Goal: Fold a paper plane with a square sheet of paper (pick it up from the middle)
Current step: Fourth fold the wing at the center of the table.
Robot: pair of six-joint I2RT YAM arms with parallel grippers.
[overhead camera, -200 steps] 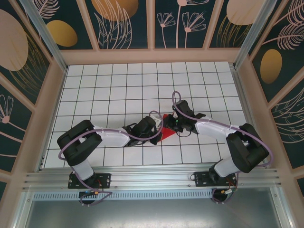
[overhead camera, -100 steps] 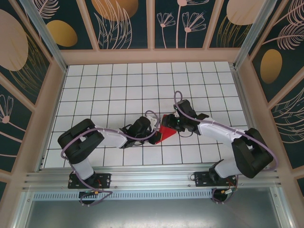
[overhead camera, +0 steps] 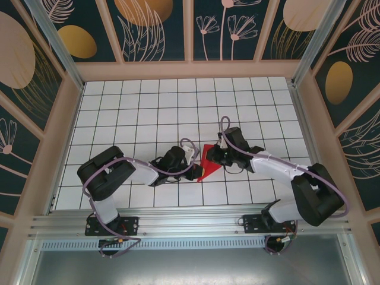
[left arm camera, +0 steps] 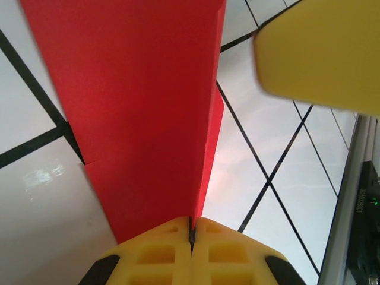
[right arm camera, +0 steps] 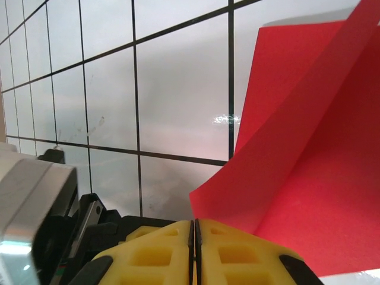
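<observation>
The creased sheet of thin bright red paper (overhead camera: pixel 209 162) sits between both arms, toward the middle of the near edge of the white tiled worktop (overhead camera: pixel 148 113). The left gripper (left arm camera: pixel 191 224) is clamped on the sheet's fold. The right gripper (right arm camera: pixel 194 228) has its jaws together against the paper, but I cannot tell whether it grips the paper.

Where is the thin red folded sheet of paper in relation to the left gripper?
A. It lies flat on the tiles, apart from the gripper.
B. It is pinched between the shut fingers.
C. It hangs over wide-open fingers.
B: in the left wrist view, the thin red folded sheet of paper runs down into the closed seam between the yellow fingers of the left gripper.
</observation>
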